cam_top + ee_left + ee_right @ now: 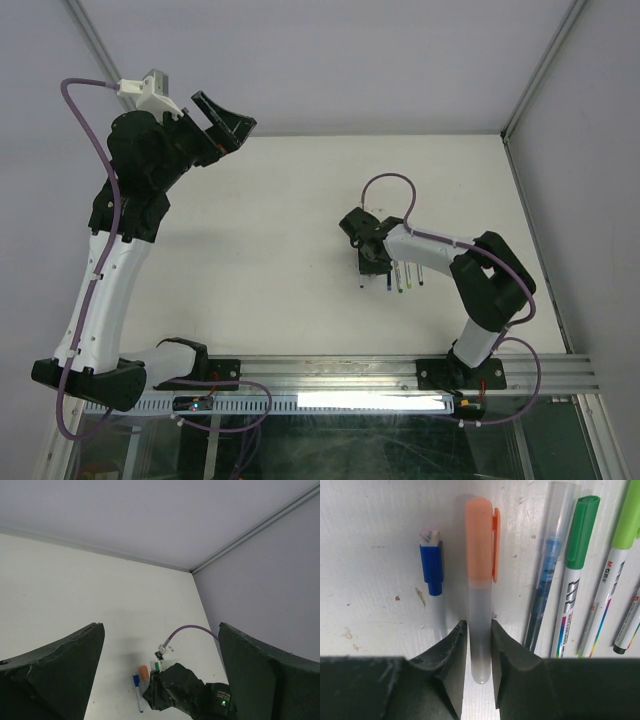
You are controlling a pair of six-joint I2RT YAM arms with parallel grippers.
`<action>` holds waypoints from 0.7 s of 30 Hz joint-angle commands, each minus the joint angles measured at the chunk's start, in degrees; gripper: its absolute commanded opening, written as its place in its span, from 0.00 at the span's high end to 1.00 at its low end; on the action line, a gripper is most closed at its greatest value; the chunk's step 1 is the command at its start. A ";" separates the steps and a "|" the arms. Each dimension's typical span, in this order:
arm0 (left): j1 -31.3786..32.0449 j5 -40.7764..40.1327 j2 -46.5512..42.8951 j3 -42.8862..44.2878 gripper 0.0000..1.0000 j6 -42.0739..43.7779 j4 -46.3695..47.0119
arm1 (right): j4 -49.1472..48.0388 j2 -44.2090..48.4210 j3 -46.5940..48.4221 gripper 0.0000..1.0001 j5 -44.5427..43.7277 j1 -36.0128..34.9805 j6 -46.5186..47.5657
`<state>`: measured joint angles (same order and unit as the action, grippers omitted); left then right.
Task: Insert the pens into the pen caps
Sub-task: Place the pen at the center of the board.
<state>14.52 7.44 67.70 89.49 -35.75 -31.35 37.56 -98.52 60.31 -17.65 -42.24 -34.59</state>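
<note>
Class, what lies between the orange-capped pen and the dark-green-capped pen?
A clear pen with blue ink lies between the orange-capped pen and the dark-green-capped pen, shown in the right wrist view.

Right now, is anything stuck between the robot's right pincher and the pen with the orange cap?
No, nothing visible. The right gripper has a finger on each side of the orange-capped pen, right against its barrel. The blue cap sits on another pen, beside it.

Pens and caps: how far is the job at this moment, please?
Done: the orange-capped pen, green-capped pen and light-green-capped pen wear caps. In hand: the right tool is letting go of the orange-capped pen's barrel, flat on the table; the left tool hangs open, far off. Left: the blue-ink pen may be uncapped.
</note>
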 commanded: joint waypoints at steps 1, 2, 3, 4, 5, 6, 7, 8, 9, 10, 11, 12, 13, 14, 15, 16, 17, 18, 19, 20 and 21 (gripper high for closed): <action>-0.70 3.64 -1.74 1.83 0.01 -2.18 3.44 | -0.39 0.45 -1.63 0.71 0.16 -0.22 -0.89; -0.80 3.57 -1.78 2.01 0.01 -2.22 3.49 | -0.38 0.64 -1.71 0.70 0.03 -0.27 -0.92; -0.73 3.61 -1.89 2.15 0.01 -2.14 3.49 | -0.38 0.90 -1.84 0.70 0.07 -0.22 -0.92; -0.88 3.84 -1.87 2.25 0.01 -2.19 3.49 | -0.26 1.14 -1.86 0.69 0.04 -0.21 -0.92; -0.89 3.90 -1.94 2.34 0.01 -2.28 3.49 | -0.17 1.35 -1.94 0.69 -0.01 -0.21 -0.96; -0.98 3.80 -2.08 2.28 0.01 -2.38 3.49 | 0.02 1.58 -1.98 0.68 -0.13 -0.23 -1.00; -0.99 3.73 -2.19 2.10 0.01 -2.40 3.50 | 0.19 1.84 -2.03 0.67 -0.23 -0.22 -1.08; -1.07 3.72 -2.30 2.08 0.01 -2.40 3.45 | 0.31 2.25 -2.04 0.67 -0.32 -0.21 -1.09; -1.08 3.79 -2.31 2.09 0.01 -2.40 3.41 | 0.44 2.70 -2.03 0.66 -0.43 -0.21 -1.09; -1.15 3.88 -2.35 2.13 0.01 -2.40 3.39 | 0.65 3.29 -2.04 0.65 -0.45 -0.23 -1.09; -1.16 3.87 -2.39 2.09 0.01 -2.46 3.40 | 0.79 4.11 -1.97 0.65 -0.53 -0.26 -1.05; -1.21 3.74 -2.48 2.06 0.01 -2.44 3.40 | 0.63 4.98 -1.89 0.64 -0.62 -0.23 -0.83; -1.24 3.78 -2.49 2.16 0.01 -2.40 3.40 | 0.52 6.07 -1.95 0.63 -0.51 -0.21 -0.57; -1.32 3.73 -2.53 2.17 0.01 -2.48 3.40 | 0.51 7.04 -1.72 0.62 -0.54 -0.22 -0.18; -1.30 3.72 -2.57 2.11 0.01 -2.56 3.40 | 0.57 8.24 -1.51 0.60 -0.49 -0.21 0.36; -1.32 3.71 -2.65 2.08 0.01 -2.65 3.47 | 0.67 9.52 -1.25 0.59 -0.47 -0.26 0.81; -1.38 3.69 -2.74 1.92 0.01 -2.78 3.61 | 1.10 10.81 -0.87 0.57 -0.75 -0.22 1.08; -1.38 3.68 -2.84 1.73 0.01 -2.91 3.85 | 1.56 12.28 -0.39 0.56 -1.33 -0.21 1.29; -1.37 3.75 -2.90 1.51 0.01 -3.14 4.08 | 1.89 13.80 -0.03 0.54 -1.89 -0.22 1.62; -1.40 3.69 -3.00 1.29 0.01 -3.38 4.21 | 2.07 16.11 0.23 0.52 -2.52 -0.21 1.94; -1.42 3.67 -3.24 1.03 0.01 -3.63 4.58 | 1.98 18.27 0.39 0.50 -2.82 -0.23 2.20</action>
<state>13.78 9.52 66.61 89.49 -37.58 -30.41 39.22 -88.82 58.26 -17.78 -42.24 -33.80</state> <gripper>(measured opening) 0.990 0.473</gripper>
